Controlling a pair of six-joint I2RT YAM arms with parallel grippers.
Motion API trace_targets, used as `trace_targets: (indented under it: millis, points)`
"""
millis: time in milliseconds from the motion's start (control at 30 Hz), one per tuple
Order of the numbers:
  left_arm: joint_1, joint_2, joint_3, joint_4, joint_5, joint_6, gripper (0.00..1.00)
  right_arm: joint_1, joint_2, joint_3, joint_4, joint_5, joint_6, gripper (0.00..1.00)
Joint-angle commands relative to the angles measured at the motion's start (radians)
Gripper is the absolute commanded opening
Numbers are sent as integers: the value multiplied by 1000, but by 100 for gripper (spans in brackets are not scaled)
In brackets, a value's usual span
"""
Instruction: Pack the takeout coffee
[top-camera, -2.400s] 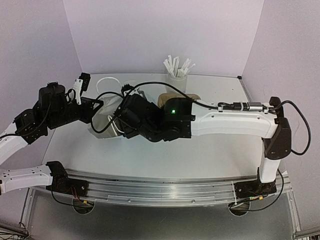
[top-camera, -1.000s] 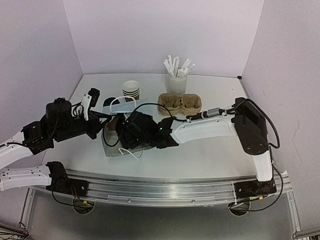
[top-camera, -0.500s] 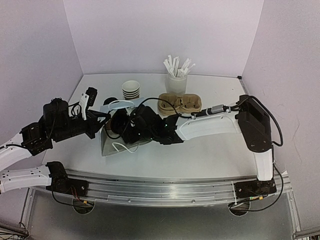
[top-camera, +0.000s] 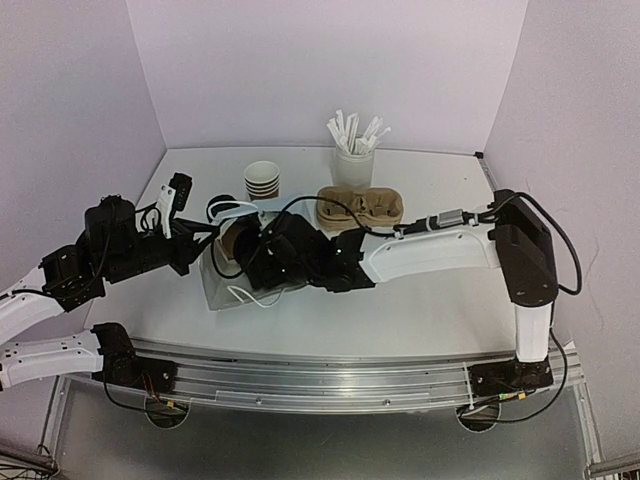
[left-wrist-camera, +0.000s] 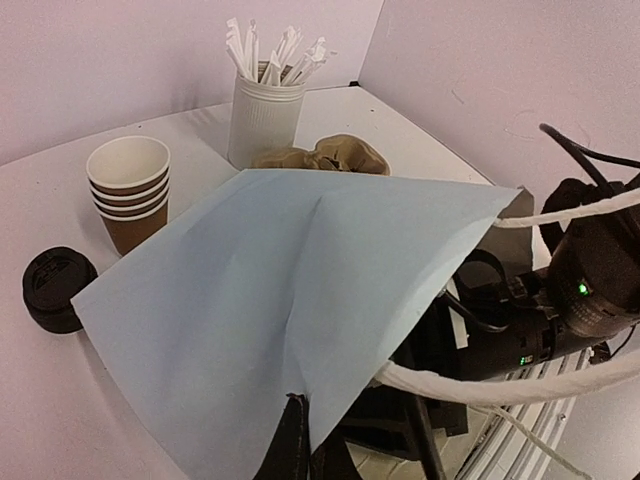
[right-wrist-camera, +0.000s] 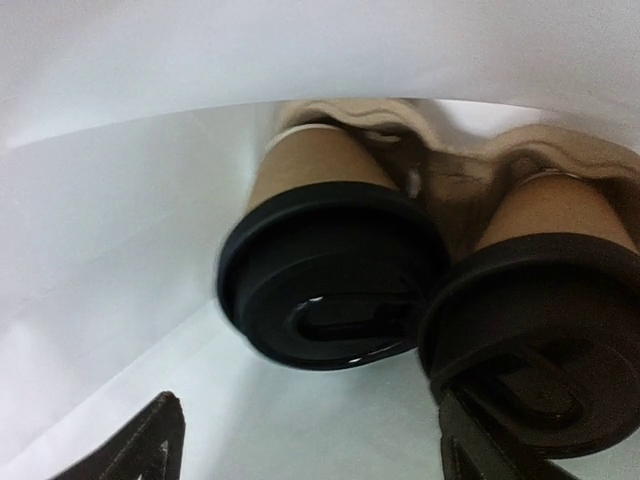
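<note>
Packing looks nearly done. Inside the bag (left-wrist-camera: 290, 290) on the surface (top-camera: 420, 310): two cups (right-wrist-camera: 310, 170), black lids (right-wrist-camera: 330, 270) on, side by side in a pulp carrier (right-wrist-camera: 450, 150). Hard to tell from here whether upright or tilted.

Left pincer (left-wrist-camera: 297, 440) clamped on the bag's paper edge, holding the mouth open. Right pincer (right-wrist-camera: 310, 455) deep inside the bag, spread wide, gripping nothing, tips just short of the lids.

Outside the bag: spare cups (left-wrist-camera: 130, 190), a loose lid (left-wrist-camera: 55, 290) beside them, the straw cup (left-wrist-camera: 265, 115) and a second carrier (left-wrist-camera: 320, 155) near the back.

Likely trouble on the way out:
- Snagging a spread finger or the wrist cable on the bag wall or a handle (left-wrist-camera: 500, 380), dragging the whole bag along and tipping the carrier.
- Clipping a lid with a fingertip, perhaps popping it loose or rocking its cup out of the carrier.
- Tearing the paper at the left pinch, if pulled against by the right arm.
- Letting go on the left too early, dropping the mouth onto the right wrist and adding to the snag.

Safest bet: backing straight out along the line of entry, clear of both lids.
</note>
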Motion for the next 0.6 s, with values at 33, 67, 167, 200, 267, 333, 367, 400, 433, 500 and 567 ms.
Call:
trace_targets:
  millis: [33,67,167,200,267,333,367,400,433,500,567]
  points:
    - [5,-4,-8,-14,10,-4,0,-7,-147,-14,11,-163,-13,90]
    - [5,-6,-9,-13,10,-3,0,-7,-167,-35,12,-159,-7,91]
    - [4,-6,-9,-12,10,-2,0,-7,-218,-90,21,-136,-3,90]
    - [4,-6,-9,-12,10,-2,0,-7,-233,-104,25,-132,-6,89]
    - [4,-4,-9,-13,11,-2,0,-7,-243,-115,33,-126,-8,89]
    - [5,-2,-9,-11,14,-3,0,-9,-243,-116,40,-122,-8,89]
    - [6,-2,-8,-12,16,-4,0,-11,-244,-120,53,-131,-6,89]
    - [6,-2,-7,-12,16,-3,0,-22,-246,-138,108,-188,1,89]
    - [6,-2,-7,-12,16,-3,0,-33,-249,-154,157,-241,11,88]
    - [6,-4,-10,-11,17,-2,0,-47,-249,-165,187,-276,36,85]
    - [7,-11,-13,-9,19,-3,0,-47,-255,-167,165,-242,48,83]
